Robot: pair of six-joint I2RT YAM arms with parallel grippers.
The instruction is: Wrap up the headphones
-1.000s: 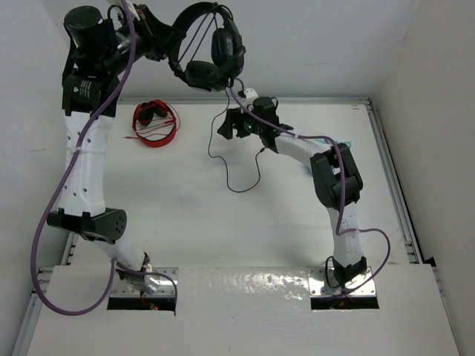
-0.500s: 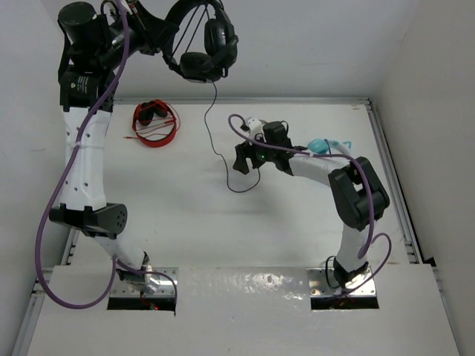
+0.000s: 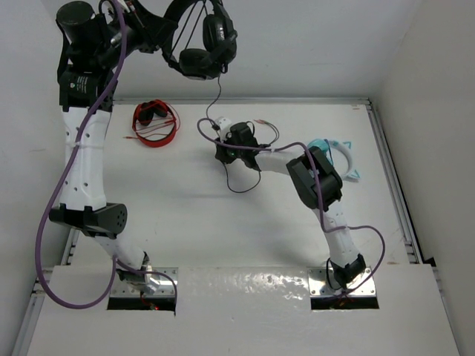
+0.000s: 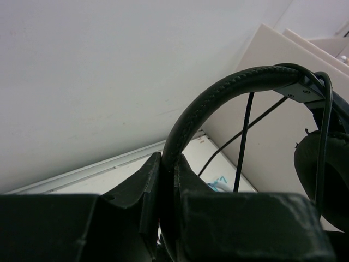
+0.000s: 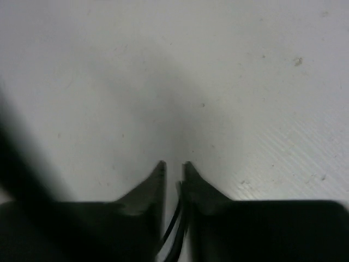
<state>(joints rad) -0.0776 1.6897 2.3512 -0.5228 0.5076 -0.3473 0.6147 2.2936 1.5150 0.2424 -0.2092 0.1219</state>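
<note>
Upper left, your left end effector [image 4: 168,164] grips the headphones [image 3: 199,63] by the stiff headband [image 4: 218,93]; they look light, held aloft. At centre, the right end effector [image 5: 173,168] pinches their thin, limp cable [image 5: 174,215] on the bench [image 3: 163,211]; take it gently.

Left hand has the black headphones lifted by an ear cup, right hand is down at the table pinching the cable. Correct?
Not quite. The left hand grips the headphones by the headband, not an ear cup; the left wrist view shows the band between its fingers. The rest stands: lifted, with the right hand down at the table pinching the cable.
</note>
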